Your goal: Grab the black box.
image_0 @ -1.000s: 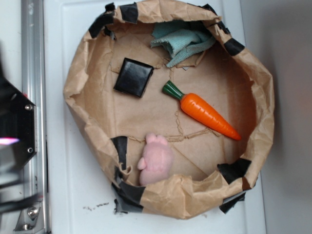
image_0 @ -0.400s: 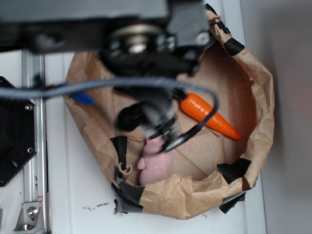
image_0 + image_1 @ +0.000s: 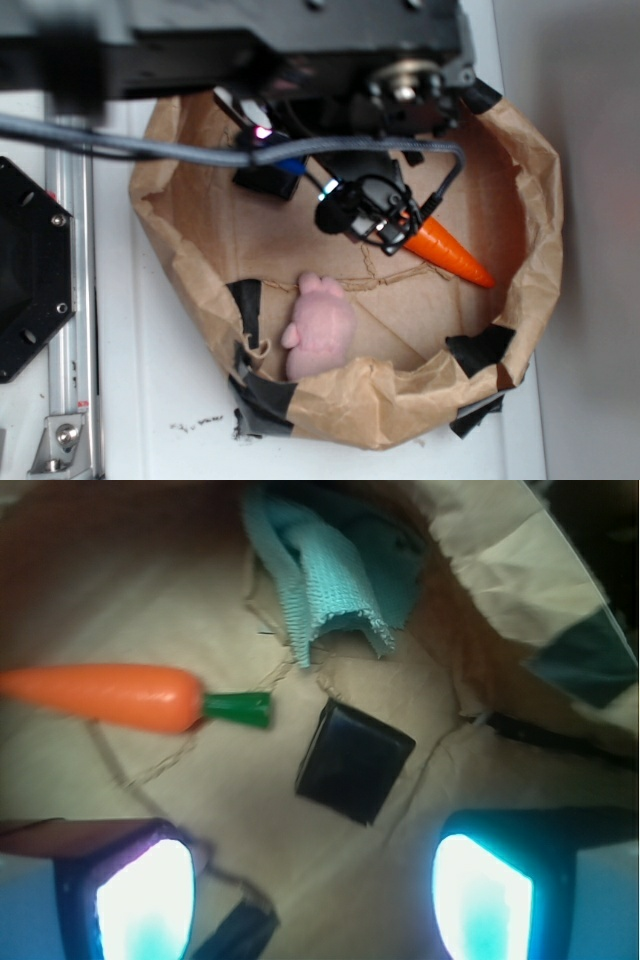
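Note:
The black box (image 3: 355, 760) is a small flat glossy square on the brown paper floor of the bag. In the wrist view it lies ahead of my gripper (image 3: 315, 900), between the lines of the two fingers and apart from them. My gripper is open and empty, with lit fingertips (image 3: 145, 900) at the bottom left and right. In the exterior view my gripper (image 3: 362, 222) hovers over the bag's middle, by the carrot's top. The arm hides most of the box; only its lower edge (image 3: 255, 182) shows.
An orange carrot (image 3: 110, 695) lies left of the box, its tip also in the exterior view (image 3: 455, 255). A teal cloth (image 3: 330, 580) is beyond the box. A pink plush toy (image 3: 322, 335) sits near the bag's rim (image 3: 340, 400). A black hexagonal plate (image 3: 30, 270) lies outside, at the left.
The arm has swung in over the bag and shifted right. The gripper has moved from above the pink toy toward the carrot's top. The objects have not moved.

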Tool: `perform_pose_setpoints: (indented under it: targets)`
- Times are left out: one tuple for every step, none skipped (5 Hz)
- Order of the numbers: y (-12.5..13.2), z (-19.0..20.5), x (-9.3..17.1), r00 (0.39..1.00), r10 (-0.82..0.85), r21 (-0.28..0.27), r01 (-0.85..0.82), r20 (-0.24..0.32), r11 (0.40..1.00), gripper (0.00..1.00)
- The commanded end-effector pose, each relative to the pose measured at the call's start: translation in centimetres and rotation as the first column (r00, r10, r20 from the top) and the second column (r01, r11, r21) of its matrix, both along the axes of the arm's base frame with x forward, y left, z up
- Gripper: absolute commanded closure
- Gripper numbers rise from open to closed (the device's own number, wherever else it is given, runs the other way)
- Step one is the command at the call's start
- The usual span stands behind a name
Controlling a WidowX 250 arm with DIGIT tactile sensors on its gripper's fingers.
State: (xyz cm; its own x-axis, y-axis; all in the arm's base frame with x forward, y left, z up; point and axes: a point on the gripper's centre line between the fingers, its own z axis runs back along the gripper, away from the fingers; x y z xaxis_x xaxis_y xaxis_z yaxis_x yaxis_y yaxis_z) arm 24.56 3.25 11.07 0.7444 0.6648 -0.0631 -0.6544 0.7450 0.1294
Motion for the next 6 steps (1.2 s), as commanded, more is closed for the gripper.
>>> perform_pose_setpoints:
  targets:
    - [1.71,-1.95,-1.40,0.987,0.146,0.049,-0.149,0.070,0.988,0.00]
    - [2.51,-1.25,-1.56,0.978,0.173,0.059,-0.181,0.118,0.982,0.00]
    - [2.51,-1.25,-1.56,0.978,0.173,0.059,-0.181,0.118,0.982,0.00]
    - [2.51,-1.25,-1.56,0.978,0.173,0.059,-0.181,0.118,0.982,0.00]
    - [2.51,-1.25,-1.56,0.978,0.173,0.059,-0.181,0.118,0.982,0.00]
    - [2.51,-1.25,-1.56,0.978,0.173,0.059,-0.181,0.118,0.982,0.00]
